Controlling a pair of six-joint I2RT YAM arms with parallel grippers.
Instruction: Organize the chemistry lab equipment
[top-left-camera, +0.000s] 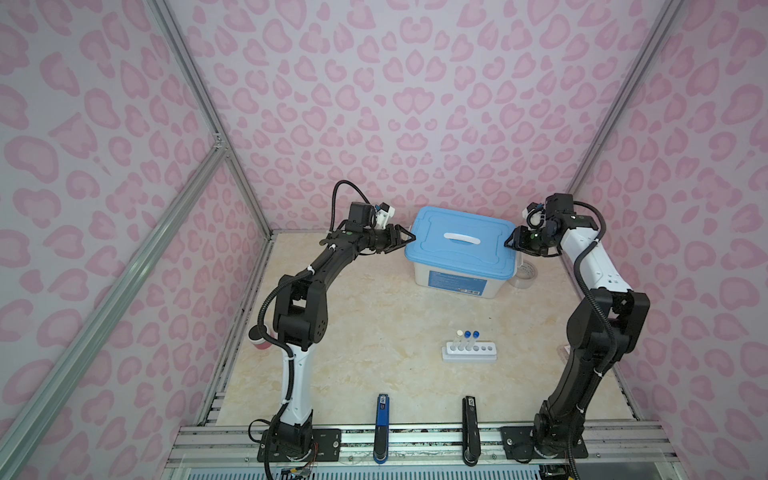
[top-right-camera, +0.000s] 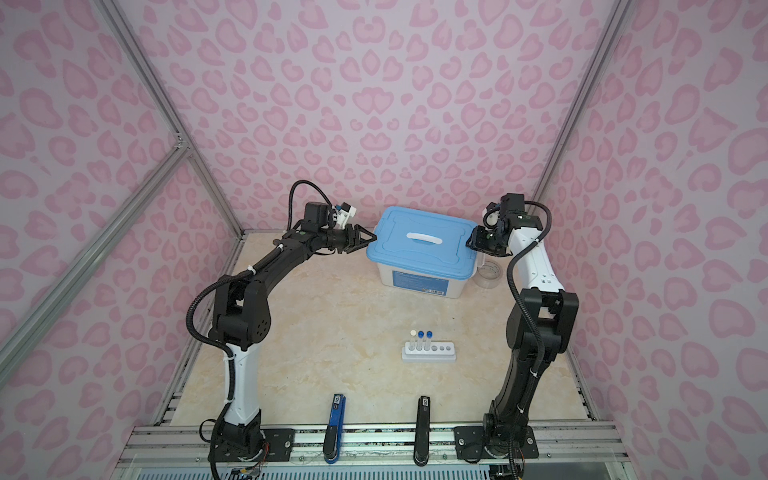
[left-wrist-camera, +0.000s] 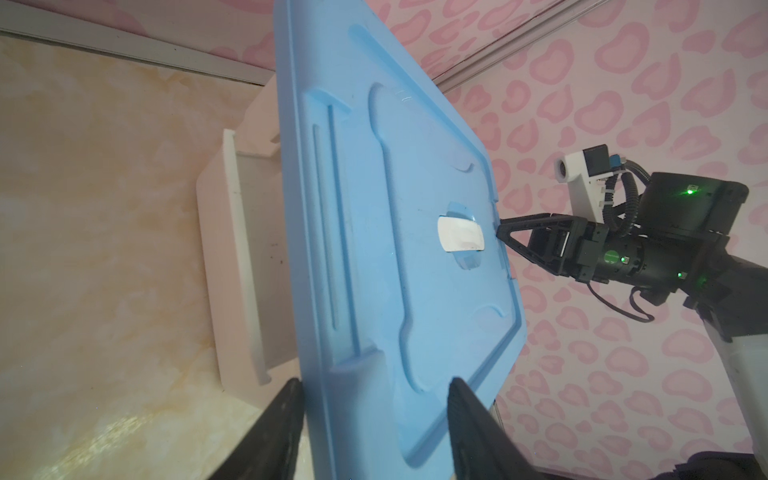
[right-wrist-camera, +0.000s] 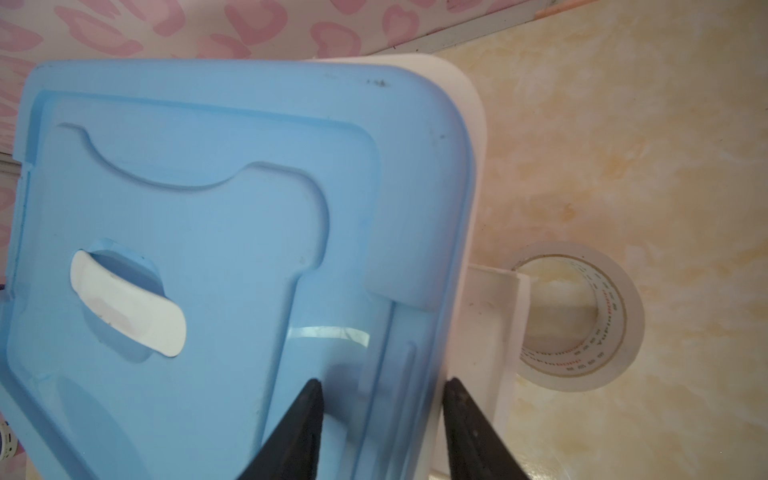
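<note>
Left end effector (top-left-camera: 409, 238) is part open at the blue lid's 9 o'clock edge, one finger on top and one against the rim. My right end effector (top-left-camera: 508, 243) straddles the 3 o'clock edge, but I cannot tell whether it is clamped or loose. I see the lid sitting on the white box (top-left-camera: 457, 284) at 12 o'clock on the tabletop (top-left-camera: 365, 332). The white six-hole rack (top-left-camera: 469, 354) stands at 4 o'clock from centre, with three capped tubes (top-left-camera: 468, 338) upright in its 9 o'clock holes. A tape roll (top-left-camera: 527, 275) lies just beside the box at its 3 o'clock.
</note>
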